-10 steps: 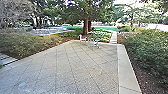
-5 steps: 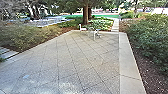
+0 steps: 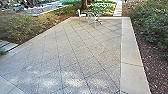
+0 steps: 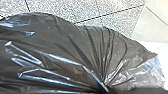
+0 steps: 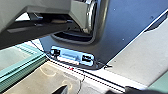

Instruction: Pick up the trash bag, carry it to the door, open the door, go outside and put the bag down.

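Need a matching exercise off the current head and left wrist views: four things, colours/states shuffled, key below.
1. Paving
2. Trash bag
3. Tree trunk
4. Large shrub

A. Brown, beyond the paving's far edge
B. Green and leafy, at the head view's right
C. Greyish, crossed by slanting joints
D. Dark and shiny, folds drawn together

Pairs: 1-C, 2-D, 3-A, 4-B

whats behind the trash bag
Past the edge of the bag, speckled paving and a smooth pale slab can be seen. Whatever is directly behind the bag is covered by its dark plastic.
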Available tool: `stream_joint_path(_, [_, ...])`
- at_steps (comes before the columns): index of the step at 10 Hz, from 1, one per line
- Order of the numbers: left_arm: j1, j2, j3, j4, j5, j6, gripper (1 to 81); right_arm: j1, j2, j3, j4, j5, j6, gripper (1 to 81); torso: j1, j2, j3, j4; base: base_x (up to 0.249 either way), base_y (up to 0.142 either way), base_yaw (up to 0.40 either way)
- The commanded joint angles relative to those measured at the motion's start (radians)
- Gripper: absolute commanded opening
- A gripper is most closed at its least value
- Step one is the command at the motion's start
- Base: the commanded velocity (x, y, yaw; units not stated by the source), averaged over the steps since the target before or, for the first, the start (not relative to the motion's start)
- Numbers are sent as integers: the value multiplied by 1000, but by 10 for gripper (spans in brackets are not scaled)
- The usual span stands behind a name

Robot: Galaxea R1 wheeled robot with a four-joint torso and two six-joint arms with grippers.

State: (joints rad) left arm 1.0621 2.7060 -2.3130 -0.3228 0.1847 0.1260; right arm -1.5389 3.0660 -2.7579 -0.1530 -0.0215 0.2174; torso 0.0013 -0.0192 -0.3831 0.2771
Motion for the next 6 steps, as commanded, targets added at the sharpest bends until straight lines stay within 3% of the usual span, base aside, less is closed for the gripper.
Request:
stream_joint_path(1, [-145, -67, -55, -71, 143, -2, 10, 2, 27, 14, -10, -74, -9, 811, 0, 0, 3, 0, 0, 0, 0])
stream_joint_path(3, [-222, -64, -109, -94, 203, -2, 10, -1, 23, 14, -8, -72, -9, 811, 0, 0, -23, 0, 0, 0, 0])
stream_joint_path(6, [-349, -55, -190, -125, 294, -2, 10, 1, 19, 14, -8, -72, -9, 811, 0, 1, -23, 0, 0, 0, 0])
